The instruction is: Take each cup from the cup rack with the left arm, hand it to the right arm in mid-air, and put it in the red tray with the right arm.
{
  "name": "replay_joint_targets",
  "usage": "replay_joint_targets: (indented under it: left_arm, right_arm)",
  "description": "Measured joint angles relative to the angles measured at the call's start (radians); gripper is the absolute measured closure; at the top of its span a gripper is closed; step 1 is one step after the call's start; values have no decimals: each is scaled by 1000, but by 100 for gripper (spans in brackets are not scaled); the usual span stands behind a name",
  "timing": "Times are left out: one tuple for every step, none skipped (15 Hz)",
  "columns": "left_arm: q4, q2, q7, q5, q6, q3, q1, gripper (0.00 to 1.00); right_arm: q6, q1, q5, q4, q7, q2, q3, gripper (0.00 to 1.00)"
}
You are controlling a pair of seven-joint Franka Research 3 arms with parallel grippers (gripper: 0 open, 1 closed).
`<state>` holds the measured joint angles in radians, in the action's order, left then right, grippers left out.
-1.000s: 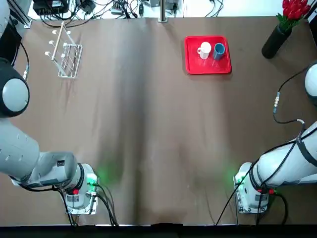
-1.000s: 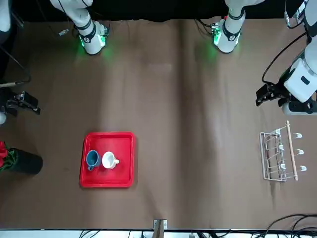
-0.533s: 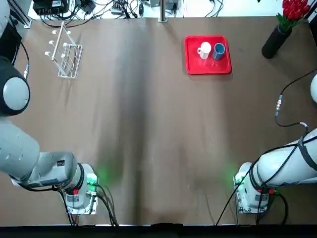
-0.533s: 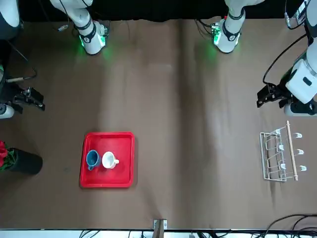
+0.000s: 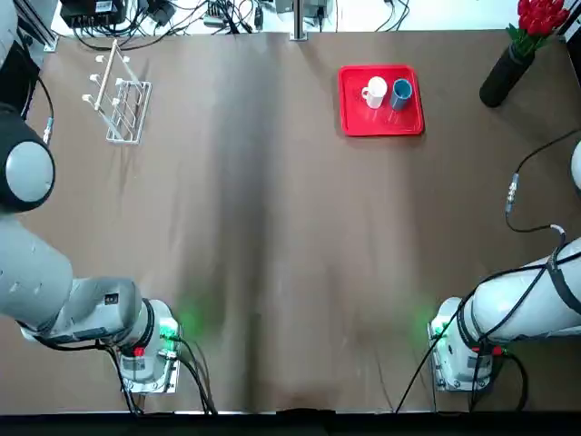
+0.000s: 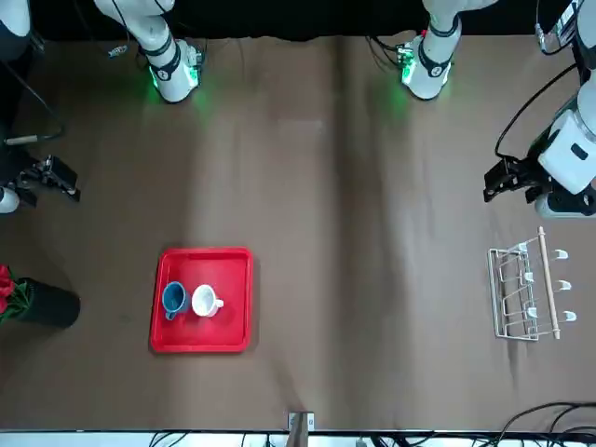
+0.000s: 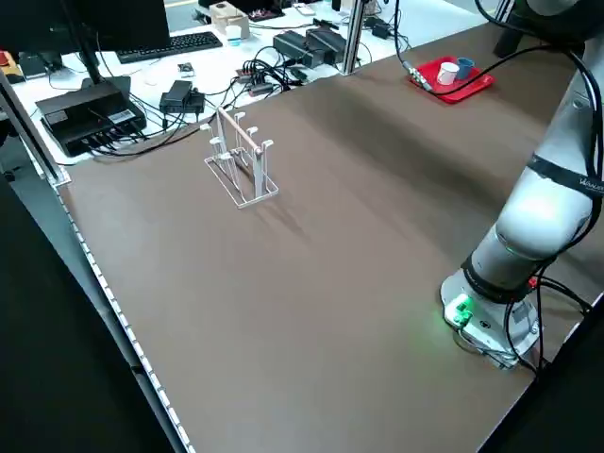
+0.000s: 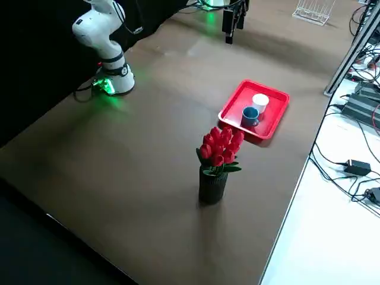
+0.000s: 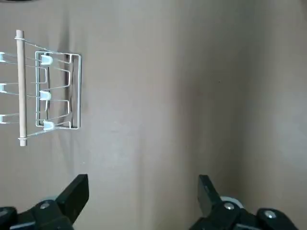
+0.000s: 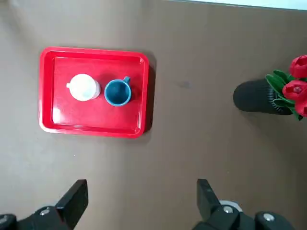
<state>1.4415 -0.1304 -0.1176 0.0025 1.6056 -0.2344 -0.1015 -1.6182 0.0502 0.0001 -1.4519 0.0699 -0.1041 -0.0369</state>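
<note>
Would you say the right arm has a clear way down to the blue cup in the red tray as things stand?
Probably yes. The right end effector hangs open above bare table near the red tray. The blue cup stands upright beside the white cup, the two apart, with nothing over it.

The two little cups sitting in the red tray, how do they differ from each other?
The blue cup is blue all over, and the white cup is plain white. In the top view, the blue cup sits nearer the vase of red flowers, the white cup nearer the cup rack. Both are small, stand upright with mouths open upward, and sit side by side in the red tray, held by neither gripper.
</note>
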Motion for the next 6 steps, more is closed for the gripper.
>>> replay_joint_targets:
  left_arm:
    - [0,0,0,2,0,1,0,0]
    - [0,0,1,5,0,1,0,0]
    - [-1,0,8,10,0,1,0,0]
    - [-1,0,24,17,0,1,0,0]
    - [-1,0,38,20,0,1,0,0]
    - [-1,0,45,21,0,1,0,0]
  right_arm:
    - [0,0,0,0,0,0,0,0]
    - [1,0,0,0,0,0,0,0]
    - [1,0,0,0,0,0,0,0]
    - [1,0,0,0,0,0,0,0]
    - [1,0,-1,0,0,0,1,0]
    - [1,1,-5,0,0,0,2,0]
